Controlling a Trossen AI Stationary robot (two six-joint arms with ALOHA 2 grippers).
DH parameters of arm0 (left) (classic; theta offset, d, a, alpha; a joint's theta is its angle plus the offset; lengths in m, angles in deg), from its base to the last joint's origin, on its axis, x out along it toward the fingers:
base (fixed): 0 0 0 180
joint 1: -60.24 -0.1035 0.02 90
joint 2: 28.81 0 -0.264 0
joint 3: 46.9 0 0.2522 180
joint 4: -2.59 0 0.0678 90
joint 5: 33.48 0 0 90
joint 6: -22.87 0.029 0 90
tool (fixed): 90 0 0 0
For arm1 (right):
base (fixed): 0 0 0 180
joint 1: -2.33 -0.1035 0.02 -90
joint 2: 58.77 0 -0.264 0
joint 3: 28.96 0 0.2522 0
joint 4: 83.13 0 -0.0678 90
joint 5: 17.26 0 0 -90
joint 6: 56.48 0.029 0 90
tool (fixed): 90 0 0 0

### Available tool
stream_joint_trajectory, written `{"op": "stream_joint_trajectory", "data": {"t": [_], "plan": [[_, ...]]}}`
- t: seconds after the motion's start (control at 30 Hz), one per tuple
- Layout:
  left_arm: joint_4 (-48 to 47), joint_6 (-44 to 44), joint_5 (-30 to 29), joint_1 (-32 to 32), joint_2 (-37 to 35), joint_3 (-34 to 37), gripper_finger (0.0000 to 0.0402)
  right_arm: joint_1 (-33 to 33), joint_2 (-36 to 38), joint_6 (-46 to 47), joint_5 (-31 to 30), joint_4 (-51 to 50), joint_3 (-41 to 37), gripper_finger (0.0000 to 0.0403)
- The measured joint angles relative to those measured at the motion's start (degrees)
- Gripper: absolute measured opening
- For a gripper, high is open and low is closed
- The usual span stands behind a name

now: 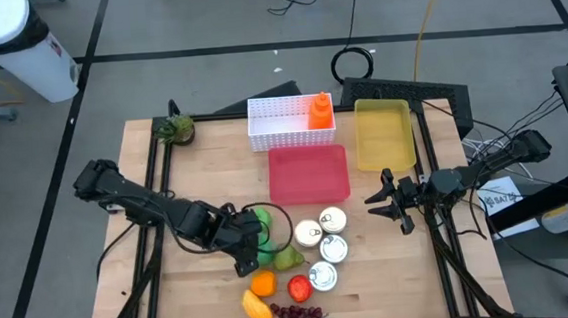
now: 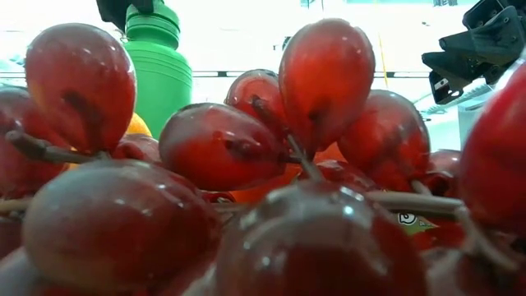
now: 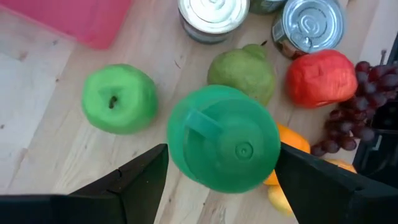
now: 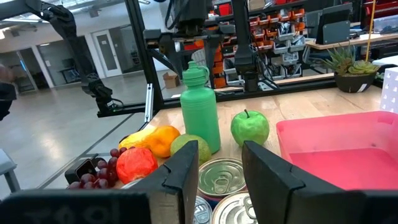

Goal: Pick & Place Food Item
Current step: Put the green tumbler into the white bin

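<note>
Left claw (image 1: 253, 243) over green bottle (image 1: 263, 243) on the surface (image 1: 205, 175); right claw (image 1: 392, 201) waits beside the pink tray (image 1: 308, 173).

Left wrist view: the fingers (image 3: 134, 180) stand half open either side of the bottle cap, contact unclear. The right wrist view shows the bottle upright, long axis vertical, cap up, green apple (image 4: 249, 127) just beside it; this claw is part open, empty. Low view: mostly grapes (image 2: 246, 189).

A bunch of glossy red grapes (image 2: 222, 148) fills the view, close up. Behind them stands an upright green bottle (image 2: 160, 70), with a dark gripper (image 2: 131, 10) at its cap.
</note>
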Motion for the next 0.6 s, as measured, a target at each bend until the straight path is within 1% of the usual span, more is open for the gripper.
{"op": "stream_joint_trajectory", "data": {"t": [0.2, 0.6], "plan": [[0.4, 2.7, 1.4, 0.0, 1.1, 0.0, 0.0301, 0.0, 0.0, 0.0, 0.0, 0.0, 0.0, 0.0110], [0.5, 2.6, 0.6, -1.7, 1.1, 0.0, 0.0301, 0.0, 0.0, 0.0, 0.0, 0.0, 0.0, 0.0110]]}}
